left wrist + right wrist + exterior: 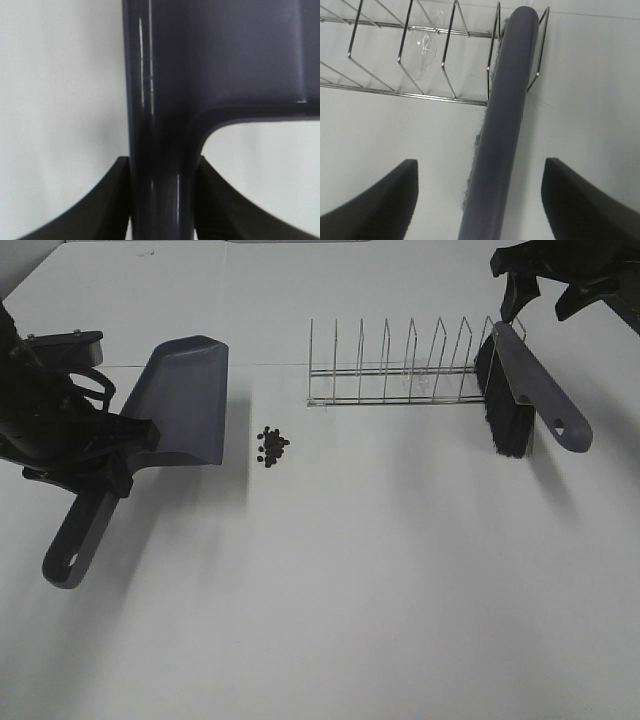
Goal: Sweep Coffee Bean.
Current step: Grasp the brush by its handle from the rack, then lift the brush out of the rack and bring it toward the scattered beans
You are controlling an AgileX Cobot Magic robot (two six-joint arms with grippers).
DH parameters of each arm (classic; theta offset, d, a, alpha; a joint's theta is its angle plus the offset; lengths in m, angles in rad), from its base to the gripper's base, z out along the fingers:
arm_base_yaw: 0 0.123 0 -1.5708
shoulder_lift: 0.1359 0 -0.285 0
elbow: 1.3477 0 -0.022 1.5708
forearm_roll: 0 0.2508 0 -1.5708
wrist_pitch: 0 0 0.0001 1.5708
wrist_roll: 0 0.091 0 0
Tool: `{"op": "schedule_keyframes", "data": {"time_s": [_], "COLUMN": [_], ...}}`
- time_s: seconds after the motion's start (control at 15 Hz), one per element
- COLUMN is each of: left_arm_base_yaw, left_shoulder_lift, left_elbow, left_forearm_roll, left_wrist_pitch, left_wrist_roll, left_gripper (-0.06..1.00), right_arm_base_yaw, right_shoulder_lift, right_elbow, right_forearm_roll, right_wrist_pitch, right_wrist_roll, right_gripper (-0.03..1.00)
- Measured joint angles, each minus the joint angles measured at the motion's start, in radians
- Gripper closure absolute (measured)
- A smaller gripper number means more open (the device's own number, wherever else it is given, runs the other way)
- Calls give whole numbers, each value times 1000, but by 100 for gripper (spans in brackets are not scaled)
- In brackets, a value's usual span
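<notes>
My right hand (480, 200) straddles the brush (507, 100), jaws apart and clear of its handle, whose long axis runs away to the wire rack (400, 380)'s right end. The coffee beans (271, 446) lie left of that rack, beside the dustpan (185, 400) that my left hand (161, 200) clamps.

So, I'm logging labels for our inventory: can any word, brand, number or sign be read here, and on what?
None: no print shows on the grey plastic dustpan, the grey-handled black-bristled brush, the silver wire rack or the white table.
</notes>
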Motion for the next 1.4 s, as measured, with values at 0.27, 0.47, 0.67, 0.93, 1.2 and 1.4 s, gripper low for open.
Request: {"op": "schedule_keyframes", "data": {"time_s": [0.27,0.47,0.67,0.93,1.2,1.4], "left_arm_base_yaw": [0,0,0,0,0,0], "left_shoulder_lift": [0,0,0,0,0,0], "left_elbow": [0,0,0,0,0,0], "left_forearm_roll": [0,2,3,3,3,3], "left_wrist_pitch": [0,0,0,0,0,0], "left_wrist_roll": [0,0,0,0,0,0], "left_gripper": [63,63,63,63,63,63], "right_arm_base_yaw": [0,0,0,0,0,0], "right_shoulder_lift": [119,186,223,238,238,238], "right_elbow": [-94,-102,-105,-105,-128,-238], "right_forearm_roll": [-18,-45,-49,-56,-67,-70], "right_wrist_pitch": [27,40,39,38,61,161], "right_wrist_roll": [0,8,16,44,85,92], "right_gripper": [40,40,44,69,71,71]}}
